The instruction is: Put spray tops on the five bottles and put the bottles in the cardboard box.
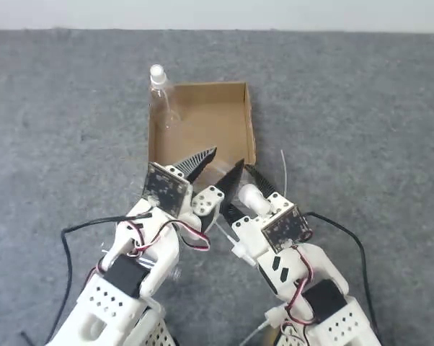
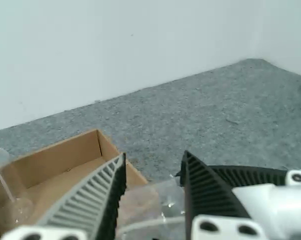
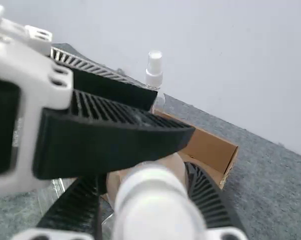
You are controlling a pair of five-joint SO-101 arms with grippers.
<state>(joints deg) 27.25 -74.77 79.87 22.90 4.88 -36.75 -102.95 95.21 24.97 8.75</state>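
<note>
My left gripper (image 2: 153, 175) hangs over the near edge of the cardboard box (image 1: 202, 119), part open, with a clear bottle (image 2: 155, 205) that shows between its black fingers (image 2: 90, 200). Right beside it my right gripper (image 1: 247, 193) is shut on a white spray top (image 3: 150, 200), which points back at the right gripper's palm. A clear bottle with a white spray top (image 1: 159, 90) stands upright at the box's far left corner, and its top (image 3: 154, 65) rises behind the fingers in the right wrist view. The box (image 2: 65, 165) is open.
Grey carpet (image 1: 361, 108) covers the table all round the box. A thin white tube (image 1: 283, 171) sticks up just right of the box's near corner. Black cables (image 1: 80, 238) trail beside both arm bases. A pale wall (image 2: 140, 40) stands behind.
</note>
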